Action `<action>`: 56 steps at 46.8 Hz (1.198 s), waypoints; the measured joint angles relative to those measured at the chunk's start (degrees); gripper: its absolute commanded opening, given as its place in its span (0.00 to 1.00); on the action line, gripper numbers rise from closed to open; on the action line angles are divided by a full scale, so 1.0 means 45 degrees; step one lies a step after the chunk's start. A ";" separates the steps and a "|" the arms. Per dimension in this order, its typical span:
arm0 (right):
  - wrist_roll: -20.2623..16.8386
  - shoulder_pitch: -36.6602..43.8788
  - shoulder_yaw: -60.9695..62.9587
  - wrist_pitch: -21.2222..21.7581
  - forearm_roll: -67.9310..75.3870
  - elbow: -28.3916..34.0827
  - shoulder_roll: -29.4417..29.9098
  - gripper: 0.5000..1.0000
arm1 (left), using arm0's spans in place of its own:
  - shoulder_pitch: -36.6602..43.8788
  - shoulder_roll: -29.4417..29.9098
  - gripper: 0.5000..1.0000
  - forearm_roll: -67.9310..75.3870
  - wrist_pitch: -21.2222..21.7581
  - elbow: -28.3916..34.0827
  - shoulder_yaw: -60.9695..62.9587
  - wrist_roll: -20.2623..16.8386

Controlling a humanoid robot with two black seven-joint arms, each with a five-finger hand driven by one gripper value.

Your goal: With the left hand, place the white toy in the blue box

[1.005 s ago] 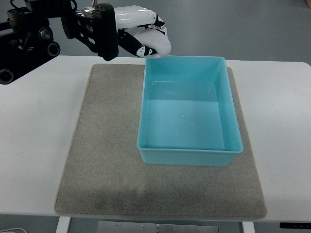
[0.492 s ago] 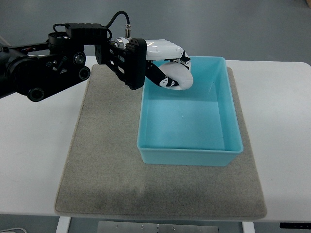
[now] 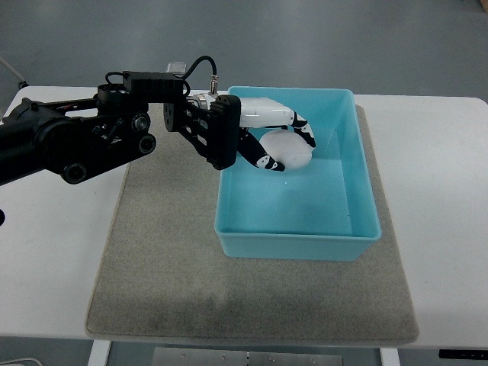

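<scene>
The blue box (image 3: 358,229) sits on a grey mat on the white table. My left arm comes in from the left, and its hand (image 3: 280,143) reaches over the box's left wall into the far part of the box. The white-and-black fingers (image 3: 303,130) are curled around the white toy (image 3: 288,150), a rounded white lump held high inside the box. My right arm is out of view.
The grey mat (image 3: 168,259) lies under the box and reaches out to its left and front. The white table (image 3: 442,198) extends on both sides. A black cable loops above the left wrist (image 3: 202,65).
The left hand, holding the toy, has moved from above the box's far left corner forward and down into the box. The arm has come further in from the left.
</scene>
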 measured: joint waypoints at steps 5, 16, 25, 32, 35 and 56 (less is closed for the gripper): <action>0.0000 0.0000 0.0000 0.0000 0.0000 0.0000 0.0000 0.87 | 0.0051 0.0000 0.99 -0.0121 0.0000 0.0159 -0.0019 0.0009; -0.0001 -0.0001 0.0000 0.0000 0.0000 0.0000 0.0000 0.87 | 0.0237 -0.0056 0.99 -0.0405 0.0000 0.0524 -0.0078 0.0031; 0.0000 0.0000 0.0000 0.0000 0.0000 0.0000 0.0000 0.87 | 0.0077 0.0058 0.99 -0.2775 -0.0433 0.0657 -0.0128 0.0260; 0.0000 0.0000 0.0000 0.0000 0.0000 0.0000 0.0000 0.87 | -0.0165 0.0079 0.99 -0.6097 -0.0735 0.1552 -0.0186 0.0631; 0.0000 0.0001 0.0000 0.0000 0.0000 0.0000 0.0000 0.87 | -0.0229 0.0081 0.99 -0.7528 -0.0762 0.1927 -0.0203 0.0803; -0.0001 0.0000 0.0000 0.0000 0.0000 0.0006 0.0000 0.87 | -0.0214 0.0302 0.99 -1.5234 -0.2297 0.4568 -0.0238 0.1732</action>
